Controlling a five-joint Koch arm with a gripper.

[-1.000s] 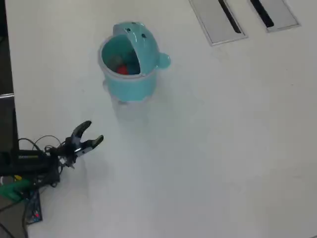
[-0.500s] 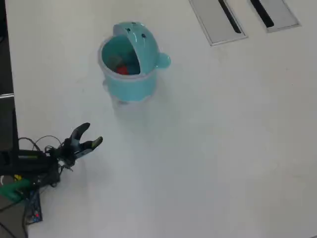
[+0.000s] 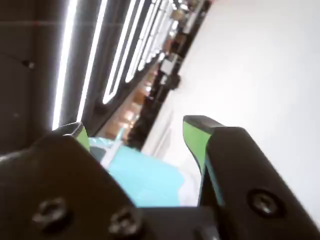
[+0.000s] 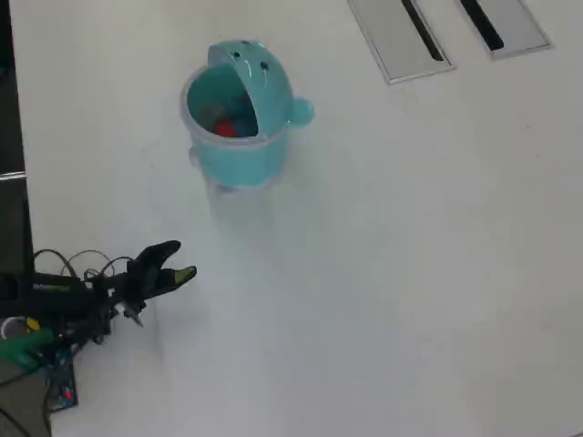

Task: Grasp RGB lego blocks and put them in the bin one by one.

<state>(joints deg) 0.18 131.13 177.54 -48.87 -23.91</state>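
Observation:
The round teal bin [image 4: 239,146] stands upright on the white table, its domed lid tipped back and its mouth uncovered. A red lego block [image 4: 225,129] lies inside it; I cannot make out other blocks in the shadowed interior, and none lie on the table. My gripper [image 4: 180,259] hovers low at the left, well short of the bin and pointing right. It is open and holds nothing. In the wrist view the green-padded fingers [image 3: 195,142] stand apart, and the blurred teal bin [image 3: 145,180] shows through the gap of the gripper [image 3: 135,129].
Two flat grey slotted panels [image 4: 401,36] [image 4: 506,23] are set into the table at the top right. The arm's base, cables and a small circuit board [image 4: 50,319] crowd the lower left. The table's dark left edge [image 4: 11,137] runs nearby.
In the overhead view the gripper has drifted slightly downward, away from the bin, and its jaws are a little farther apart. The bin and its contents have not moved.

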